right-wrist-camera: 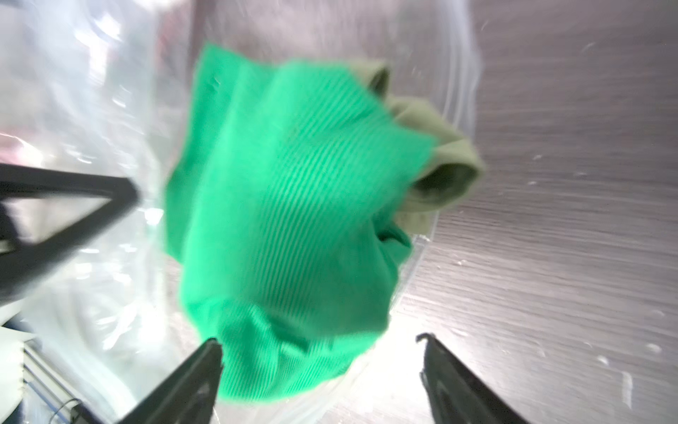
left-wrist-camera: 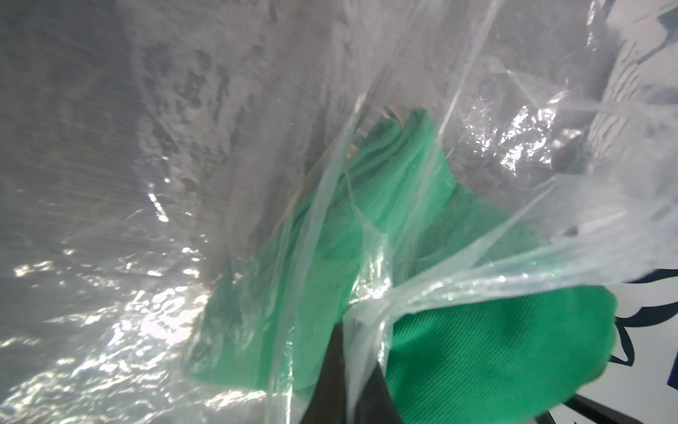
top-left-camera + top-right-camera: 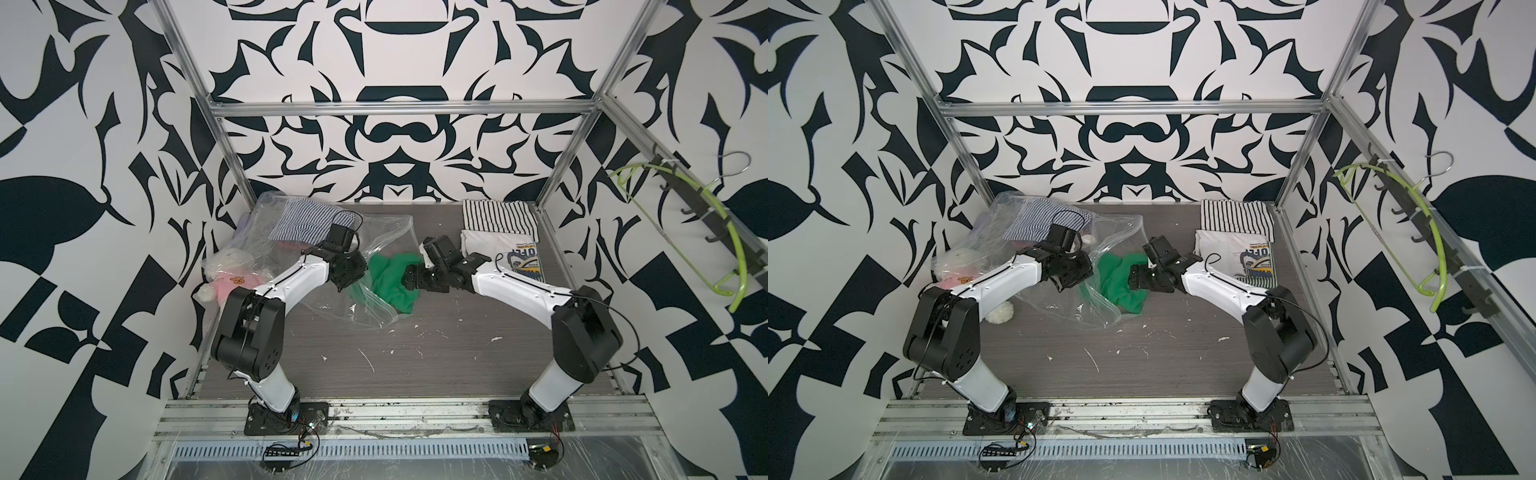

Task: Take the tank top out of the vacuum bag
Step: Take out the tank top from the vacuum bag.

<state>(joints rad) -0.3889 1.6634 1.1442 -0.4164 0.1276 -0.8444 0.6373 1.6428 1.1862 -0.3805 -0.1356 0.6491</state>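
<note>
At the mouth of the bag (image 3: 386, 232), mid-surface (image 3: 374, 365), the green tank top (image 3: 388, 282) lies partly out. Its end sits between the wide-spread, empty jaws of the nearer right end effector (image 1: 319, 341). The left end effector (image 3: 347, 272) pinches bag plastic.

The vacuum bag (image 3: 386, 237) lies on the worktop (image 3: 415, 365) toward 11 o'clock. The tank top (image 3: 390, 286) lies at its 4 o'clock edge, partly inside. A plush toy (image 3: 232, 276) lies at its 8 o'clock side. At the worktop's 1 o'clock one folded shirt (image 3: 498, 216) lies behind another folded shirt (image 3: 486, 245).
</note>
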